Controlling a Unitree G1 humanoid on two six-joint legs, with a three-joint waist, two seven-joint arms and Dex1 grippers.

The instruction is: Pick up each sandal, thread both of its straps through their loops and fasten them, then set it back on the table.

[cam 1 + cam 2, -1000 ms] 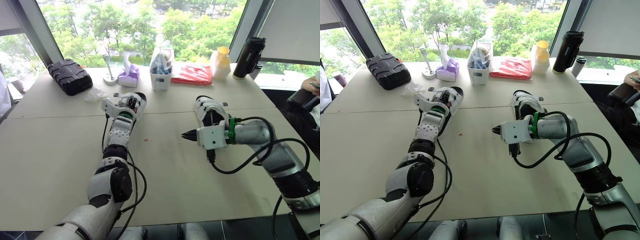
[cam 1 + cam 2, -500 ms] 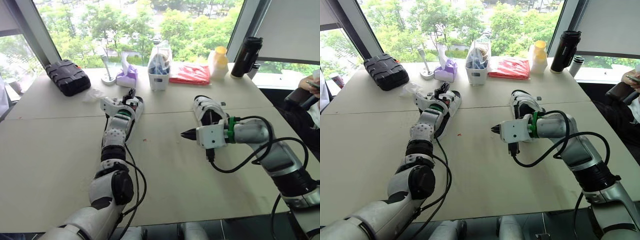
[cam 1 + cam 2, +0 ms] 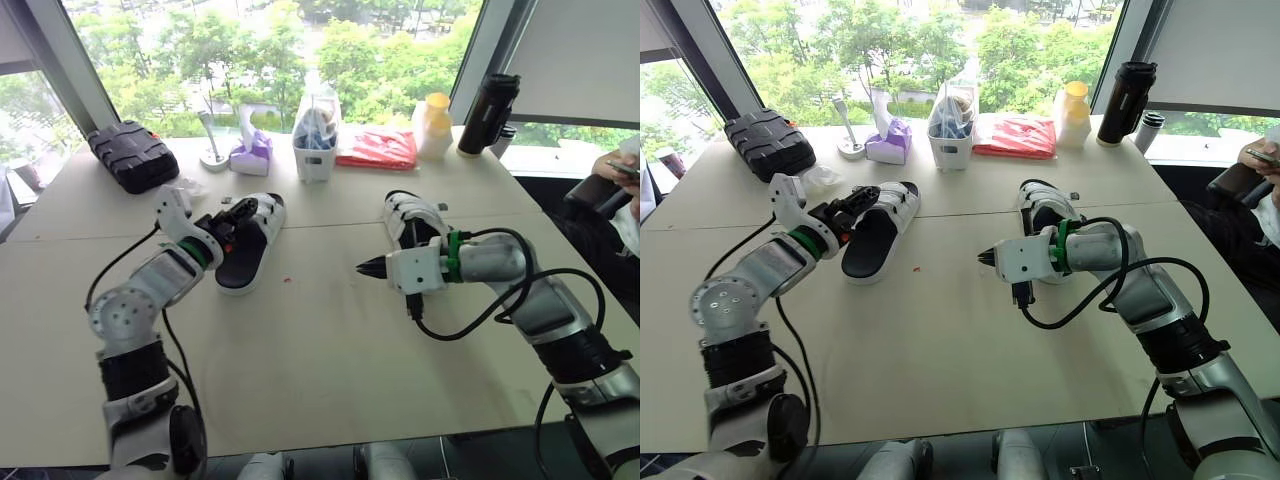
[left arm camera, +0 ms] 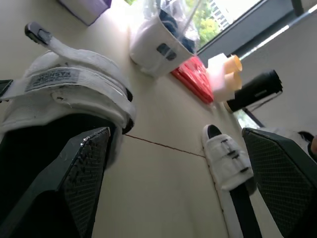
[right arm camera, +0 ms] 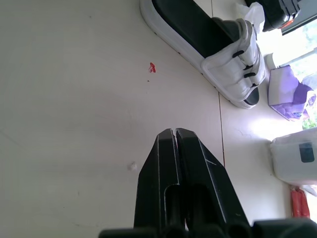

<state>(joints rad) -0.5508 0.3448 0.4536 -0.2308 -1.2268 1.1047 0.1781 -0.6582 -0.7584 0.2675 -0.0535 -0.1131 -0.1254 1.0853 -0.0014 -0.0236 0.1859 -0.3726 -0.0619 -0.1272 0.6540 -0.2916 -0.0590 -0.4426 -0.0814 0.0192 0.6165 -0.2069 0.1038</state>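
Left claw [image 3: 845,209] gapes wide, holding nothing. The left sandal [image 3: 876,232] lies just off its tips toward 3 o'clock, strap end at the upper left in the wrist view; prob. no contact, hard to tell. Sandal's long axis runs 7 to 1 o'clock on the table [image 3: 330,380], straps at the far end, so the left arm is nearer. Right claw [image 3: 364,267] is pinched closed, empty, aimed at 9 o'clock. The right sandal [image 3: 410,213] sits at its 1 o'clock, near end hidden behind the wrist.

Smooth matt table [image 3: 320,345]; the sandal [image 3: 243,247] has cloth straps.
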